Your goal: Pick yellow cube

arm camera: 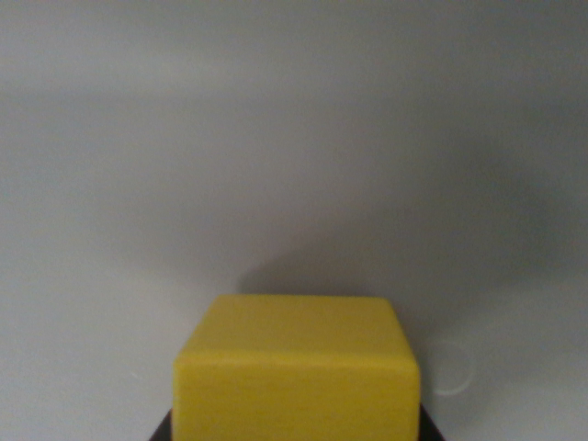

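Over the bare grey surface, the yellow cube is held between the gripper's fingers.

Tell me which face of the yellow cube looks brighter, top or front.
The top face of the yellow cube; it is a paler yellow, while the front face below it is darker and shaded.

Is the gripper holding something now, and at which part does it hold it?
Yes, it holds the yellow cube by its two sides. The yellow cube sits close at the bottom of the wrist view, with the dark fingertips at its lower corners.
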`<action>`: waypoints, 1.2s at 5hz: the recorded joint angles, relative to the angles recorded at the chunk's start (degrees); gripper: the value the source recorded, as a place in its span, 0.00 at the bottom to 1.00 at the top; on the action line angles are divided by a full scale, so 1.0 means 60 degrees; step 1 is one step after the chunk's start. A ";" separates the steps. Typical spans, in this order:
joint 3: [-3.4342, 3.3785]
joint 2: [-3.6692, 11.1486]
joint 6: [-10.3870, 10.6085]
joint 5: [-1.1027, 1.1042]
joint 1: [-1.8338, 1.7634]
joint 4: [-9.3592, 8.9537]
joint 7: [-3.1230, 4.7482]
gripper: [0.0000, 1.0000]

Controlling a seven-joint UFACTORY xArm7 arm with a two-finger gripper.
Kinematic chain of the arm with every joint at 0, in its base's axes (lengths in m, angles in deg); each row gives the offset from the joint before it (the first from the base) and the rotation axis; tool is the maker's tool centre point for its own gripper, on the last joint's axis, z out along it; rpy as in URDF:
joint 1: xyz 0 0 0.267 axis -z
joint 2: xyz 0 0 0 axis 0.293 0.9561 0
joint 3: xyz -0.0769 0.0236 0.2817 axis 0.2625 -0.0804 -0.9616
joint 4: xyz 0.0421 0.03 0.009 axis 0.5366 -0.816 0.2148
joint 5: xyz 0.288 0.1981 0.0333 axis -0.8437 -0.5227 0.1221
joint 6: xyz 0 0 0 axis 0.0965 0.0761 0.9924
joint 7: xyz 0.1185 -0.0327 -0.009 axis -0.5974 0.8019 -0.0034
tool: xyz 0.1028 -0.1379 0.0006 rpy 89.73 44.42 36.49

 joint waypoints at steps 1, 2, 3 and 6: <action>0.0001 -0.0059 -0.0168 0.0005 0.0001 0.0109 -0.0011 1.00; 0.0001 -0.0059 -0.0168 0.0005 0.0001 0.0109 -0.0011 1.00; 0.0003 -0.0143 -0.0404 0.0013 0.0002 0.0262 -0.0027 1.00; 0.0006 -0.0247 -0.0699 0.0022 0.0004 0.0453 -0.0046 1.00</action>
